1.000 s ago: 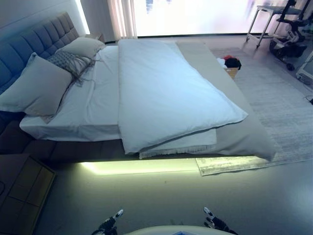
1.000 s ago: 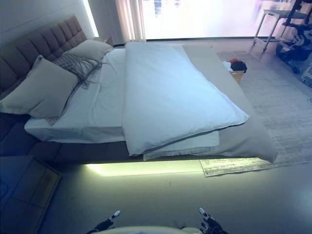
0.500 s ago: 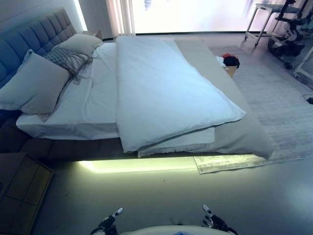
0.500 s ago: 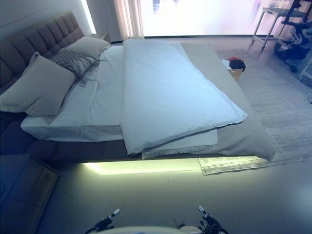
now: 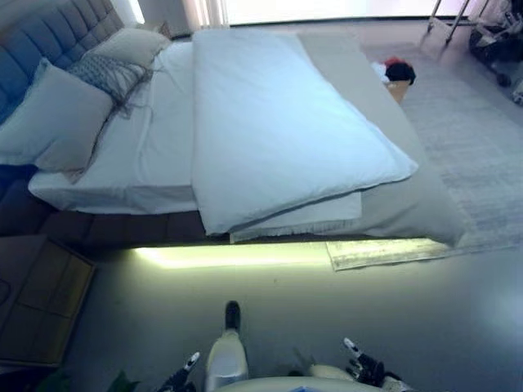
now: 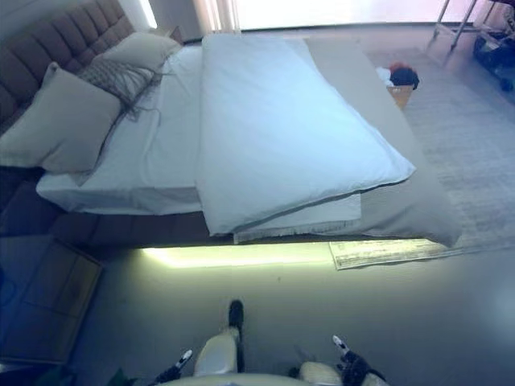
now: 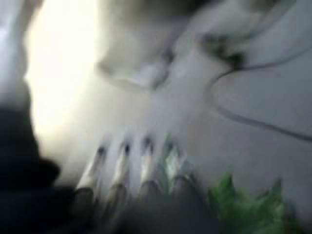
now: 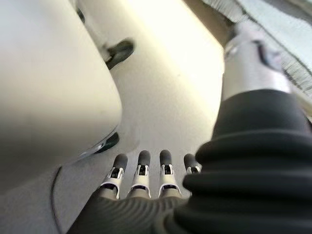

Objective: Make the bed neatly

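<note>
The bed (image 5: pixel 98 229) lies ahead with a white duvet (image 5: pixel 278 122) spread askew over its middle, one corner hanging off the near side. Under it show a fringed pale blanket (image 5: pixel 310 224) and a grey bedspread (image 5: pixel 413 204) towards the foot. A bare white sheet (image 5: pixel 159 155) covers the head end. A large pillow (image 5: pixel 57 118), a knitted cushion (image 5: pixel 110 77) and a second pillow (image 5: pixel 131 47) lean by the tufted headboard (image 5: pixel 41 37). My left hand (image 5: pixel 181 380) and right hand (image 5: pixel 364 369) hang low over the floor, far from the bed, fingers straight and empty.
A wooden nightstand (image 5: pixel 37 302) stands at the near left by the bed's head. A grey rug (image 5: pixel 474 139) lies beyond the foot, with a basket of red and black clothes (image 5: pixel 399 73) on it. A lit strip (image 5: pixel 237 255) glows under the bed's near edge.
The whole view has tipped downward and shifted, so the camera moved. The bedding lies as before. Both hands stay low at the bottom edge.
</note>
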